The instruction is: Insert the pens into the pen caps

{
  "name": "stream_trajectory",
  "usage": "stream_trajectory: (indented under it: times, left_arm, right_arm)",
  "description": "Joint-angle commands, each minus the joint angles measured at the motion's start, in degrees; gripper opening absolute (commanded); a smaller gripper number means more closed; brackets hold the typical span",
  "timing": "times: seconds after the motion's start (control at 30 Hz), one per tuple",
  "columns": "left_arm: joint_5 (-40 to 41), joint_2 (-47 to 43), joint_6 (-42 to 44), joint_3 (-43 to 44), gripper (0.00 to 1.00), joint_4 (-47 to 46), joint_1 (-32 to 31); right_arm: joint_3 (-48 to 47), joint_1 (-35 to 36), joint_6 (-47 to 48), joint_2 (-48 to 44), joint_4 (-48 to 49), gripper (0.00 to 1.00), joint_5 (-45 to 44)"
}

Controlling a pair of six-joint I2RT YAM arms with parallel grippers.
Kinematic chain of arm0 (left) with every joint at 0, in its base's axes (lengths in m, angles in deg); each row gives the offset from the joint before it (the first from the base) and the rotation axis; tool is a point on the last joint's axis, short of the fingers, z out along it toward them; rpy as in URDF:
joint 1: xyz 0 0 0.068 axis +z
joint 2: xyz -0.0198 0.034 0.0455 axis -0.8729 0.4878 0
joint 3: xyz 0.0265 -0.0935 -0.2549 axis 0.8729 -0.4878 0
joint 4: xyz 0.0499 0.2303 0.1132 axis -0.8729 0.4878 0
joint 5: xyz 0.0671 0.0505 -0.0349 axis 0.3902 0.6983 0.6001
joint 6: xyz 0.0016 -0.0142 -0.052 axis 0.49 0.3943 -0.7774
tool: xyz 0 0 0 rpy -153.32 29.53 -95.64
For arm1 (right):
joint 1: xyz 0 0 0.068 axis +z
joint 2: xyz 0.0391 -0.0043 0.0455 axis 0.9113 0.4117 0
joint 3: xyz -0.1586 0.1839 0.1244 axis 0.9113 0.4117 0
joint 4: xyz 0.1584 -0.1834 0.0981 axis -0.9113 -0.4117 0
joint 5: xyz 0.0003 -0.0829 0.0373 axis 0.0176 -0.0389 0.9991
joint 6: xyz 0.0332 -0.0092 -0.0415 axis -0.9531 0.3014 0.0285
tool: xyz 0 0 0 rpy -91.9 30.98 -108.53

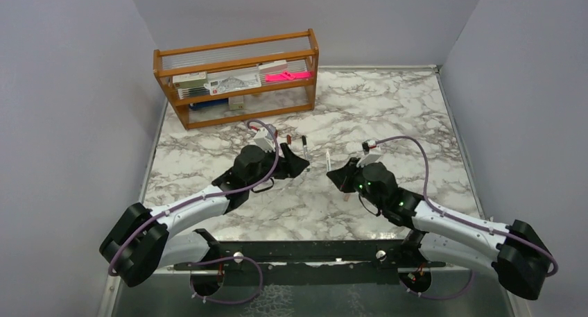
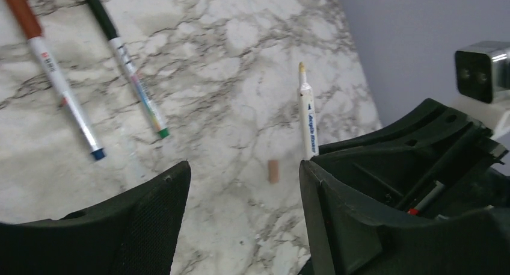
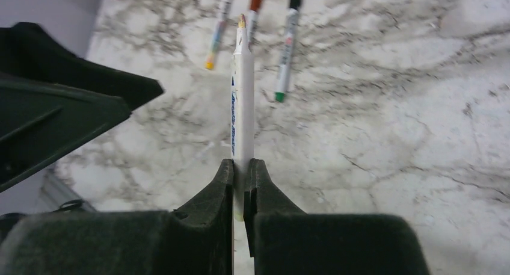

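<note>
The left gripper [image 2: 243, 179] is spread apart and holds nothing, maybe ready to take the pen from the right gripper. The right gripper [image 3: 242, 173] squeezes the pen [image 3: 242, 106], bare end pointing out, so the cap can go on it.

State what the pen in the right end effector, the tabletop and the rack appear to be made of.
The pen looks plastic: smooth white barrel, printed lettering. The tabletop looks marble, white with grey veins, possibly laminate. The rack looks wooden: orange-brown, slightly glossy rails.
</note>
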Motion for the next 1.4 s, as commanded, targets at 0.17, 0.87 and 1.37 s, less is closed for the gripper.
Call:
stream_trajectory:
  times: [0.17,0.87,1.37]
  left_arm:
    - [-14.93,0.97,-4.64,0.29,0.78,-22.74,-0.10]
    - [-16.84,6.80,-8.39,3.89,0.29,-25.34,-1.24]
    - [-17.10,8.21,-8.95,6.05,0.00,-25.73,-1.22]
  right_arm:
    - [2.93,0.07,8.41,-8.57,17.51,0.01,13.11]
    - [1.76,0.08,7.05,-5.94,22.93,0.01,19.02]
    - [3.62,0.06,8.25,-7.85,19.95,0.38,17.71]
